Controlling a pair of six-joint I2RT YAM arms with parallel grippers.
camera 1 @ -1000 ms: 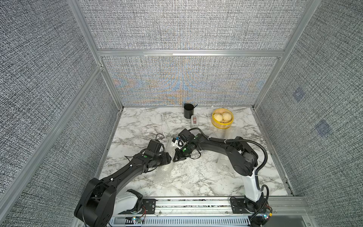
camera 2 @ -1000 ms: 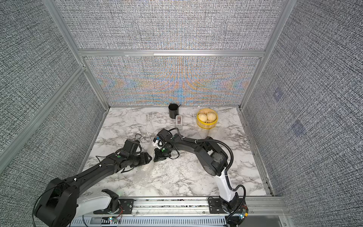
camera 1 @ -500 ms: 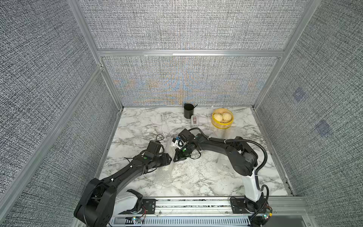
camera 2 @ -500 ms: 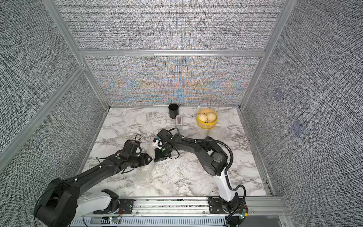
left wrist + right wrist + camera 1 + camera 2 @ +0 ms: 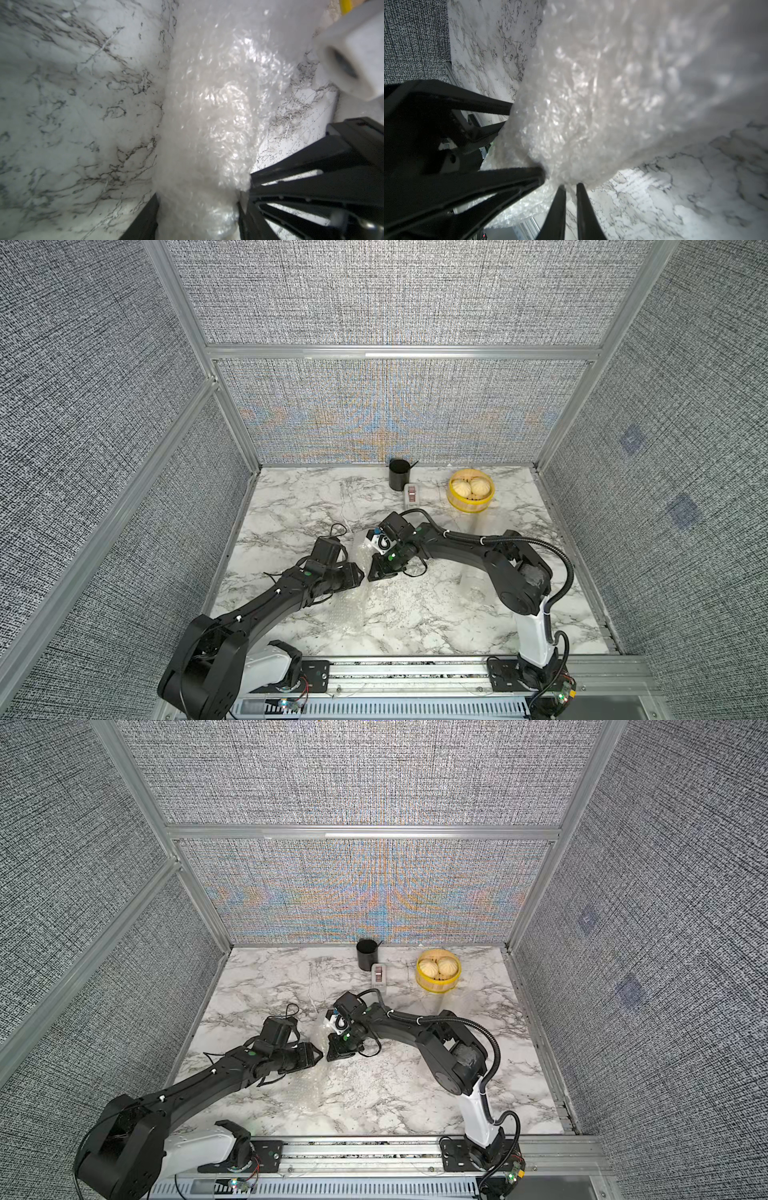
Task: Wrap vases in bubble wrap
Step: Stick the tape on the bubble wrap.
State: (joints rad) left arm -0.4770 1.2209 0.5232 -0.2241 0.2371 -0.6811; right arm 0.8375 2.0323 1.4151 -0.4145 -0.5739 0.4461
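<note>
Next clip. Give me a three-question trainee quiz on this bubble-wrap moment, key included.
1. True or false: the yellow basket holds two buns.
2. In the left wrist view, what fills the gap between the jaws of the left gripper? A. a bun B. a bundle of bubble wrap C. nothing
3. Which thing stands right beside the black cup, on its basket side?
Key: 1 true; 2 B; 3 the small white device.
</note>
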